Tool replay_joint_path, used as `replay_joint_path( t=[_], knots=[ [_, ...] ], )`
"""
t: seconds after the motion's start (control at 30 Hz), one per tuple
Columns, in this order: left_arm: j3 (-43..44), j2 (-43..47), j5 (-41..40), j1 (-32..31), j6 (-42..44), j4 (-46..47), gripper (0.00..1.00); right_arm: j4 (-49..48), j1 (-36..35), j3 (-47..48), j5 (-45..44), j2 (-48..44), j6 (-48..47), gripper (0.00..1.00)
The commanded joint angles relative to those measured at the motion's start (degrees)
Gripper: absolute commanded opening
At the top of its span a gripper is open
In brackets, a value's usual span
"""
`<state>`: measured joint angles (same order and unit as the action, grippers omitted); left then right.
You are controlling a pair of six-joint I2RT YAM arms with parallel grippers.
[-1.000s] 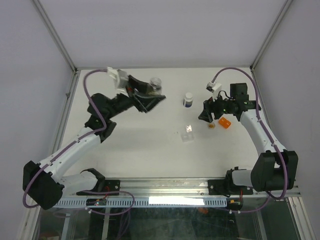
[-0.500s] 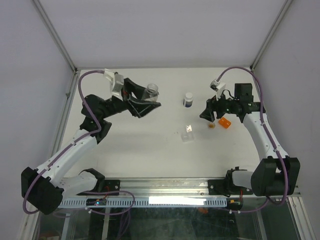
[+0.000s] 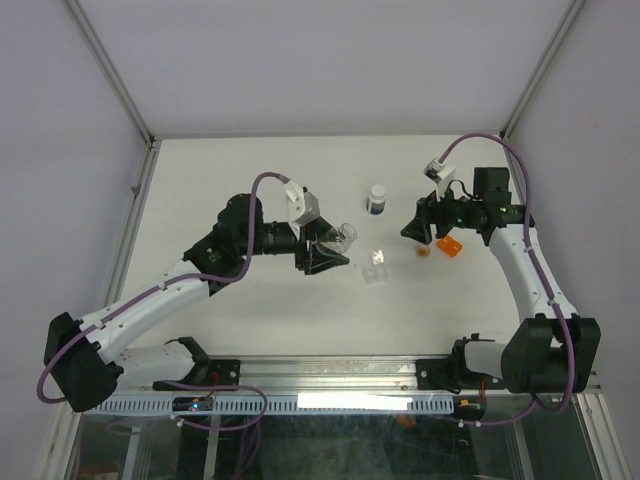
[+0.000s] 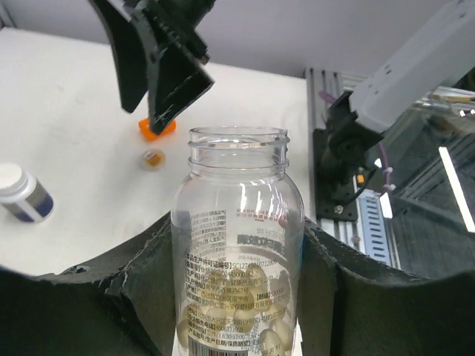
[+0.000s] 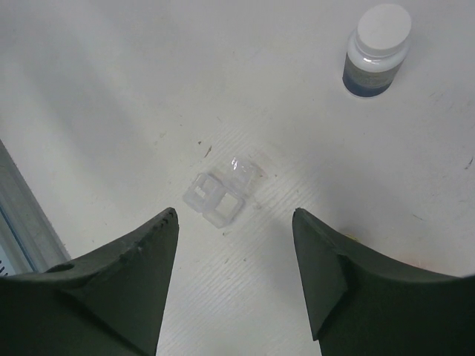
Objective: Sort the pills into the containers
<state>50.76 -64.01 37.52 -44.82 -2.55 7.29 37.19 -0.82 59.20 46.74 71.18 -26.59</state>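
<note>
Left arm stretches from the near-left base to table centre. Left gripper (image 3: 330,250) grasps an uncapped clear pill bottle (image 4: 237,245) with pills (image 4: 223,297) inside, just left of the two-cell box (image 3: 376,268). Right arm folds back leftward. Right gripper (image 3: 415,225) is released and hangs near the tan vial (image 3: 424,251), which is right of the box.

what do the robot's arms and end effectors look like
The left arm and right arm have white link shells with black joints. A purple cable loops over the left one, and another over the right. A white camera block sits at each wrist. The left end effector and right end effector have matt black, wedge-shaped fingers.
</note>
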Motion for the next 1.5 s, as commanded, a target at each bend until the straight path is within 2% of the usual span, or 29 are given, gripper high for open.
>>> replay_joint_path(
  t=[0.0, 0.13, 0.27, 0.67, 0.97, 1.47],
  knots=[
    [7.53, -4.36, -2.41, 0.41, 10.56, -17.35, 0.00, 1.22, 0.57, 2.77, 1.18, 0.44, -1.99, 0.66],
    [7.52, -8.52, -2.84, 0.42, 13.95, -20.33, 0.00, 2.60, 1.33, 3.29, -1.57, 1.64, -3.66, 0.66],
    [11.06, -14.65, -4.44, 0.34, 17.39, -24.84, 0.00, 2.57, 3.02, 3.56, -5.51, 3.45, -4.21, 0.67],
    [23.21, -32.03, -8.72, -1.60, 24.47, -36.52, 0.00, 1.73, 11.82, 3.48, -3.81, 4.49, -1.95, 0.68],
    [25.88, -36.82, -10.27, -3.74, 26.63, -36.63, 0.00, 1.24, 14.37, 3.29, -2.74, 5.37, -1.57, 0.68],
    [29.20, -43.43, -10.15, -5.67, 28.06, -35.15, 0.00, 1.68, 14.79, 3.25, -1.94, 5.64, -1.97, 0.68]
  ],
)
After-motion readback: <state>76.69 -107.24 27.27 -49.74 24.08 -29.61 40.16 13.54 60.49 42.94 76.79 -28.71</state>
